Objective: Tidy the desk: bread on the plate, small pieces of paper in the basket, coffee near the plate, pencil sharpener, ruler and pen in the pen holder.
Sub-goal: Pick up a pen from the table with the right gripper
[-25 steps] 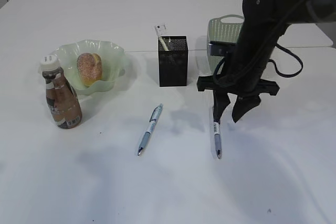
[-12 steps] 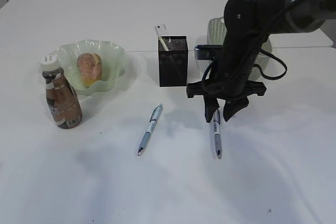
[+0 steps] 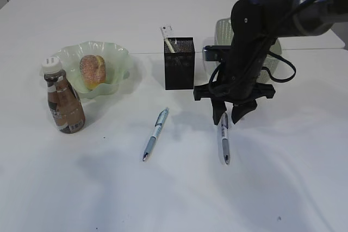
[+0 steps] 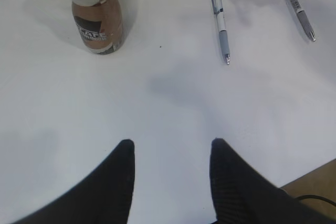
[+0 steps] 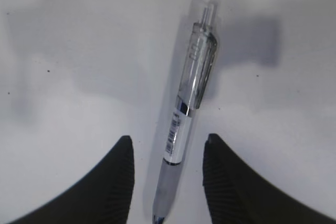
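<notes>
Two pens lie on the white table: one (image 3: 155,133) in the middle, also in the left wrist view (image 4: 221,22), and one (image 3: 224,144) to its right (image 4: 297,7). My right gripper (image 3: 229,119) is open, lowered with its fingers either side of the right pen's upper end (image 5: 186,124). The black mesh pen holder (image 3: 179,69) holds a white ruler (image 3: 167,37). Bread (image 3: 92,70) sits in the green plate (image 3: 116,61). The coffee bottle (image 3: 63,97) stands beside the plate, and shows in the left wrist view (image 4: 96,11). My left gripper (image 4: 170,150) is open and empty above bare table.
A pale green basket (image 3: 226,27) stands behind my right arm, mostly hidden. The table's near edge shows at the lower right of the left wrist view (image 4: 310,182).
My right arm swung left and lowered, bringing its open fingers from beside the right pen to straddle its upper end. Everything else stayed still.
</notes>
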Available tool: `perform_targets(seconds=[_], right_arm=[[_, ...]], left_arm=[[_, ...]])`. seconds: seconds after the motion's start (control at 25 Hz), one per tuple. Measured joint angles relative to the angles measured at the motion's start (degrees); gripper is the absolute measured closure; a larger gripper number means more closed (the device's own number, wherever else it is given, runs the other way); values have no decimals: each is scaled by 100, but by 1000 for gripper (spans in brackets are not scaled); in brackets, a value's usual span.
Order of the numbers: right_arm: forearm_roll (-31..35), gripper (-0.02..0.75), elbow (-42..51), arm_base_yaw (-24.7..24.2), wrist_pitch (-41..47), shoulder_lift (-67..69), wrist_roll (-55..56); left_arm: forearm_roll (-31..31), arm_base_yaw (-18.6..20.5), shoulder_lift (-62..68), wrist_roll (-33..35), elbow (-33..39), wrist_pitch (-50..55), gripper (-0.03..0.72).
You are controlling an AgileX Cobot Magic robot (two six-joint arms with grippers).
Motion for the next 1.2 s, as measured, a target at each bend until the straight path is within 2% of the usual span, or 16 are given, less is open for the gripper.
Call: perform_targets(seconds=[1.2], right_arm=[[-110, 386, -465, 0, 582, 685, 34]], left_arm=[[135, 0, 0, 0, 0, 3, 358]])
